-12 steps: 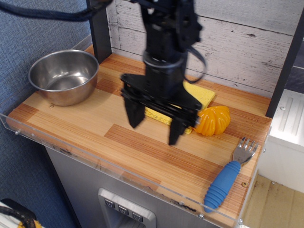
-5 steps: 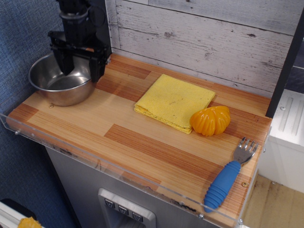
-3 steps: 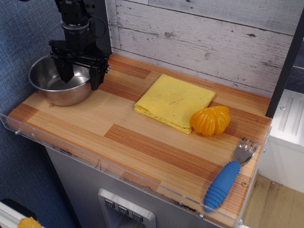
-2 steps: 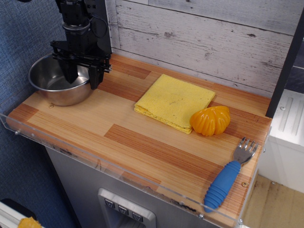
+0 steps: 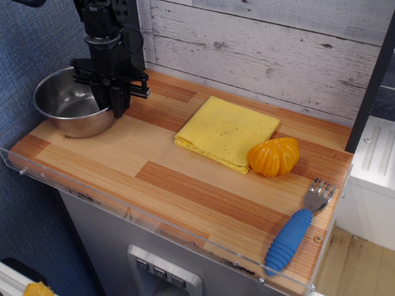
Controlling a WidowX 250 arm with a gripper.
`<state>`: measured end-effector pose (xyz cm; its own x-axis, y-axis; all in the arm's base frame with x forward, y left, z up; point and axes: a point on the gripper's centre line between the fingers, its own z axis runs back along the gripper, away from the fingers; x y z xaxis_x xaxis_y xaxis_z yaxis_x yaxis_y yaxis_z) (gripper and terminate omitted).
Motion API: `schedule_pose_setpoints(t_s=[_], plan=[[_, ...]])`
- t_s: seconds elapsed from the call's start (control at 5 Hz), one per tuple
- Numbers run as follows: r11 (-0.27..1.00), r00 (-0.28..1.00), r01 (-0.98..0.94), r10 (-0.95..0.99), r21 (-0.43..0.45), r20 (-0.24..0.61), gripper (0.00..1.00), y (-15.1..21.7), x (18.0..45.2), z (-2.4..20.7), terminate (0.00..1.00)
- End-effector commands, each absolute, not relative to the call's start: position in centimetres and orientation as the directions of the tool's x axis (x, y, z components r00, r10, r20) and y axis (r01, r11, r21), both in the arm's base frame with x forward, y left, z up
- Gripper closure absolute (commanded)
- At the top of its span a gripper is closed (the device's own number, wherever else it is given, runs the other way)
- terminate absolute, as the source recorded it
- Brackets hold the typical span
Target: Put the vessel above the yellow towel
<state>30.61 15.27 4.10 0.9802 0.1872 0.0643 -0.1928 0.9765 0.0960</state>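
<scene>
The vessel (image 5: pixel 65 106), a shiny steel bowl, sits at the back left of the wooden tabletop. My gripper (image 5: pixel 117 106) comes down from above at the bowl's right rim. Its black fingers are drawn together on that rim, one inside and one outside. The yellow towel (image 5: pixel 227 129) lies flat in the middle back of the table, well to the right of the bowl, with nothing on it.
An orange ribbed toy (image 5: pixel 273 156) touches the towel's right corner. A blue-handled fork (image 5: pixel 296 231) lies at the front right. A clear plastic lip (image 5: pixel 142 216) runs along the front edge. A plank wall (image 5: pixel 265 49) stands behind, with a dark post (image 5: pixel 131 37) beside the arm.
The gripper moved from over the towel to the bowl, lowered with fingers apart astride the right rim, then closed them. The bowl has shifted slightly left.
</scene>
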Motion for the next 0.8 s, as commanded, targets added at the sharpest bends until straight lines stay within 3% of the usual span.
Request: schedule_pose_setpoints(t_s=[0.0, 0.2, 0.6], plan=[[0.948, 0.948, -0.315, 0.311, 0.053, 0.069, 1.00, 16.1, 28.8, 10.2, 0.00], [0.956, 0.953, -0.295, 0.294, -0.001, 0.068, 1.00, 14.3, 28.5, 13.2, 0.00], [0.994, 0.992, -0.105, 0.106, -0.010, 0.069, 1.00, 5.5, 29.6, 13.8, 0.00]])
